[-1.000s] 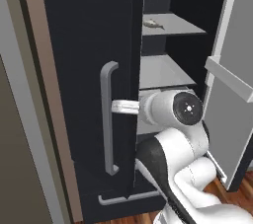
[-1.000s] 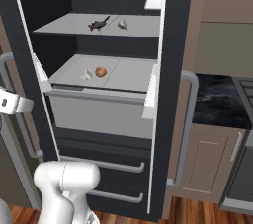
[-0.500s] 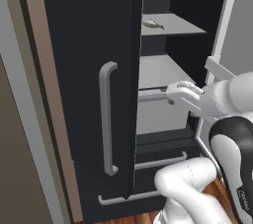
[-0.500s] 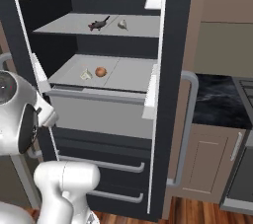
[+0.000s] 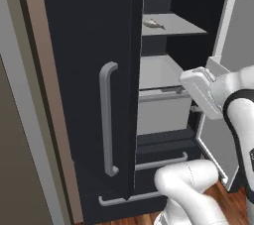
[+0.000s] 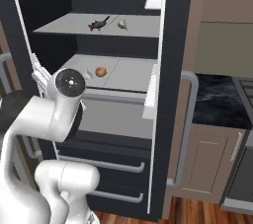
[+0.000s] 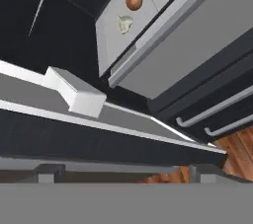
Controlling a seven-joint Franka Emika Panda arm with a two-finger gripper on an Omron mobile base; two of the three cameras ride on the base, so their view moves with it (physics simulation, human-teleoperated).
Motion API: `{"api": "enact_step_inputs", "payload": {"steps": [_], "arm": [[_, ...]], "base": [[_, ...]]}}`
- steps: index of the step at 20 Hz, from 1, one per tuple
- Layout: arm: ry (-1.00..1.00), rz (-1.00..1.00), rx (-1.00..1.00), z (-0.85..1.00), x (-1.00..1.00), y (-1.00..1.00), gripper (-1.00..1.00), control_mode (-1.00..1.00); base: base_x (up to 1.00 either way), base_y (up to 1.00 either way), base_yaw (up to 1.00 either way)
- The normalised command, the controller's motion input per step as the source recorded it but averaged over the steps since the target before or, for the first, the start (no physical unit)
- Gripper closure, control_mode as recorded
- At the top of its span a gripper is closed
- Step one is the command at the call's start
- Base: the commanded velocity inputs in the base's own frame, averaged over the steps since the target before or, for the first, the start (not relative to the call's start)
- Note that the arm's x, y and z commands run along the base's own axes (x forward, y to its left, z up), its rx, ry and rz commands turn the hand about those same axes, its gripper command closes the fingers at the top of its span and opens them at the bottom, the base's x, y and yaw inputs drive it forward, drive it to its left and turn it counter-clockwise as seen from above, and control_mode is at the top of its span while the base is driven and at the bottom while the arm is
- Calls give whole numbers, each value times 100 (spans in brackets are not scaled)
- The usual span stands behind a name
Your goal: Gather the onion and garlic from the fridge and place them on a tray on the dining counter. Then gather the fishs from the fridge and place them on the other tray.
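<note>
Your fridge (image 6: 163,94) stands open: the onion (image 6: 100,71) sits on its middle shelf just beside the garlic (image 6: 89,74), and a fish (image 6: 99,23) lies on the shelf above. Your gripper (image 7: 123,173) holds nothing, fingers spread wide.

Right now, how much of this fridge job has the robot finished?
Done: the fridge stands open. In hand: nothing; the gripper is open and empty, facing the open left door. Left: the onion and pale garlic beside it, plus the fish on the upper shelf, all wait inside.
</note>
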Motion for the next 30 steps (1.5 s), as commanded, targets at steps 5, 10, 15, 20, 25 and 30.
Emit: {"api": "enact_step_inputs", "payload": {"steps": [5, 10, 15, 20, 25, 30], "arm": [[8, 17, 17, -11, 91, 11, -100, -100], [6, 20, 10, -23, 71, 47, -100, -100], [8, 18, 6, -21, 63, 64, -100, -100], [7, 19, 6, -13, 35, 61, -100, -100], [1, 21, 1, -17, -1, 79, -100, -100], [0, 20, 0, -28, -18, 91, -100, -100]], "base": [[0, 0, 0], [0, 0, 0], [0, 0, 0], [0, 0, 0], [0, 0, 0], [0, 0, 0]]}}
